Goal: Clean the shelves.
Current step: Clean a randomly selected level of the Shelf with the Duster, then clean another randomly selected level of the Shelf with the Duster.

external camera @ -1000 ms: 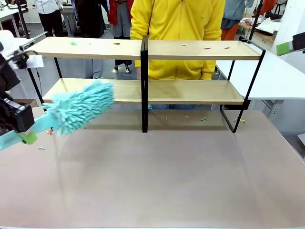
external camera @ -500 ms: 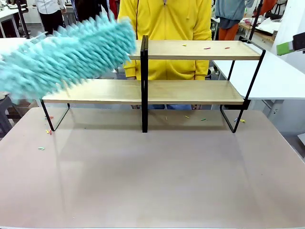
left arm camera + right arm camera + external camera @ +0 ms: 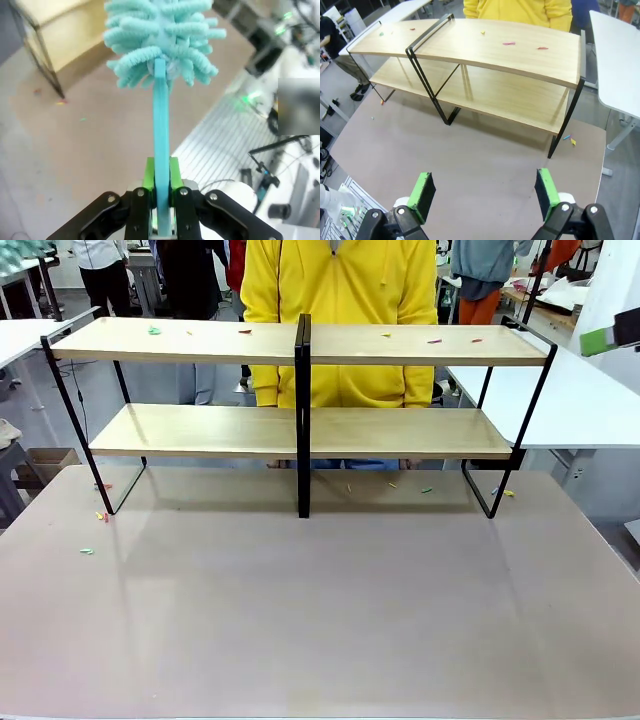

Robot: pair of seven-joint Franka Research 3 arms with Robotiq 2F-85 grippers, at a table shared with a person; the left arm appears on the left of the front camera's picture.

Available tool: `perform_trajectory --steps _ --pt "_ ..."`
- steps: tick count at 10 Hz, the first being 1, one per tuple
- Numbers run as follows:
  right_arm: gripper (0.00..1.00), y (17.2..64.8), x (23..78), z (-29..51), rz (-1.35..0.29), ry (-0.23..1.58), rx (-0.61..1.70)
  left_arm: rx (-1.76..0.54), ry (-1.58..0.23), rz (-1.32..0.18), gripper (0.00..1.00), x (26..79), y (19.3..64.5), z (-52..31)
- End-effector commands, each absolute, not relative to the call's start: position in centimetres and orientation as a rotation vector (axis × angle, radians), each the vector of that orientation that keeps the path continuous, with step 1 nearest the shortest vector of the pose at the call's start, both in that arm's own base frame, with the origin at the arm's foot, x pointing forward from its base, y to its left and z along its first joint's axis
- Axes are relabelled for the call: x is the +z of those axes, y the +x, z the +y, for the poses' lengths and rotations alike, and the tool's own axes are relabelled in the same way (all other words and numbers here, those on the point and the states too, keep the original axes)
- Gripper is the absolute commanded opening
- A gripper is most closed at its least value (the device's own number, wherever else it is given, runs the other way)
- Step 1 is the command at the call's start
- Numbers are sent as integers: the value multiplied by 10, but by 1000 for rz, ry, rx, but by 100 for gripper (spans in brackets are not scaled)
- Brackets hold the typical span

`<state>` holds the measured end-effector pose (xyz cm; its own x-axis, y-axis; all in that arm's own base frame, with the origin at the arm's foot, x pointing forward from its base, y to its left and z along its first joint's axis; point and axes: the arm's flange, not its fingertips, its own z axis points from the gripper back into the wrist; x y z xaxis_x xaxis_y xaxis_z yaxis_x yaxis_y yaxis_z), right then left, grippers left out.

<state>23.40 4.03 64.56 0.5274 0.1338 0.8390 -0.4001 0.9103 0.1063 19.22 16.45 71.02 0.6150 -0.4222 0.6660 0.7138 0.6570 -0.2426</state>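
The shelves point(image 3: 400, 345) stand across the far half of the table, two light-wood boards on a black frame with a centre post point(image 3: 303, 410). Small coloured scraps point(image 3: 433, 340) lie on the top board point(image 3: 510, 55). My left gripper point(image 3: 161, 175) is shut on the flat handle of a turquoise fluffy duster point(image 3: 160, 35), held high off the table's left end; a tip of the duster point(image 3: 20, 248) shows at the top left. My right gripper point(image 3: 484, 192) hangs open and empty high above the table's right side, with one green pad point(image 3: 597, 341) at the right edge.
A person in a yellow hoodie point(image 3: 340, 300) stands close behind the shelves. More scraps point(image 3: 86, 551) lie on the grey-brown tabletop point(image 3: 320, 610) near the rack's feet. A white table point(image 3: 570, 400) adjoins at the right.
The duster swung up from low at the left, past the top board's left half, and out at the top left corner. The right gripper has stayed put.
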Motion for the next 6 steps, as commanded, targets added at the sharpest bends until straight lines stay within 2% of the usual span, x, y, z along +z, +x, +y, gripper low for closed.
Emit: perform_trajectory --steps 1,2,3,6 --pt "100 234 646 40 -967 310 325 -563 -484 -655 13 736 187 178" --pt "100 234 646 40 -967 310 325 -430 -562 -597 13 739 195 171" --pt "100 234 646 40 -967 310 325 -624 -490 -641 13 725 184 179" --pt "100 234 646 40 -967 310 325 -624 -490 -641 13 725 184 179"
